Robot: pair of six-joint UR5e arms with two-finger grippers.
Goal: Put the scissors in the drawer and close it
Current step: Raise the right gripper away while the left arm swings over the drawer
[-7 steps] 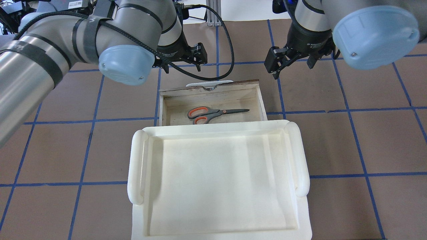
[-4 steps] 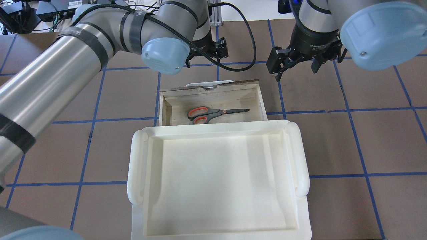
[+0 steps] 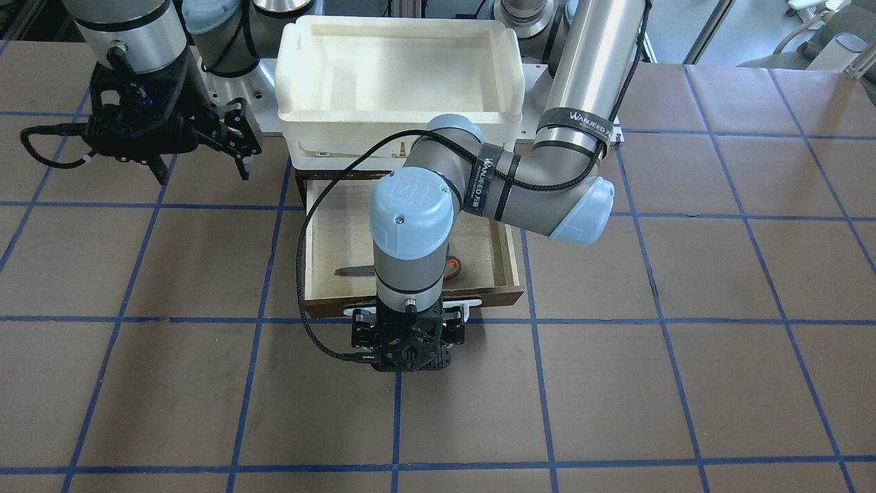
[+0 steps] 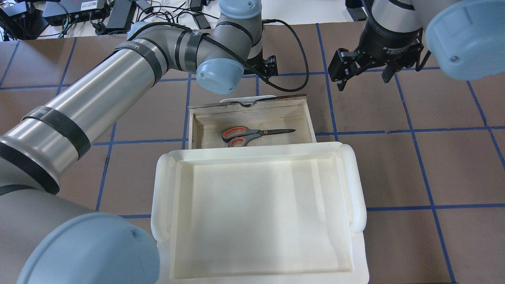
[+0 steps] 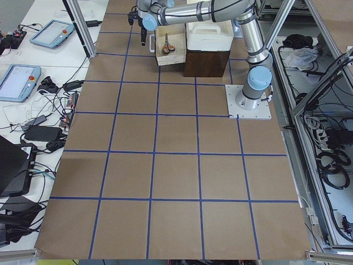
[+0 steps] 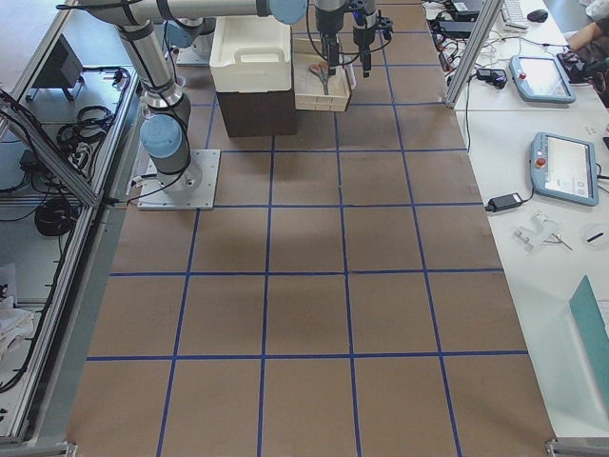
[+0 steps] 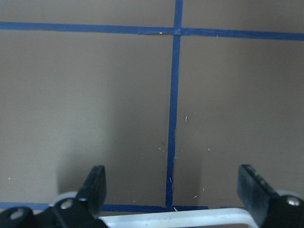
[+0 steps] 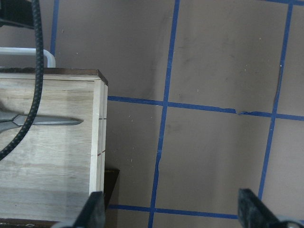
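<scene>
The scissors [image 4: 252, 135], grey handles lined orange-red, lie flat in the open wooden drawer [image 4: 248, 106], blades toward the right. In the front view my left wrist hides their middle; an orange loop [image 3: 453, 267] shows. The blade also shows in the right wrist view [image 8: 52, 121]. My left gripper [image 3: 408, 339] points down just beyond the drawer's dark front [image 3: 493, 296], over the white bar handle [image 7: 175, 219]. It is open and empty [image 7: 173, 190]. My right gripper [image 4: 363, 73] is open and empty, hovering beyond the drawer's right corner.
A large white plastic tray [image 4: 256, 152] sits on top of the dark cabinet that holds the drawer and covers the drawer's rear part. The left arm's black cable [image 4: 292, 85] loops over the drawer's front. Brown table with blue tape lines all around.
My left arm has swung right and forward, so its gripper went from the drawer's left front corner to over the handle. My right gripper has drifted slightly right and away.
</scene>
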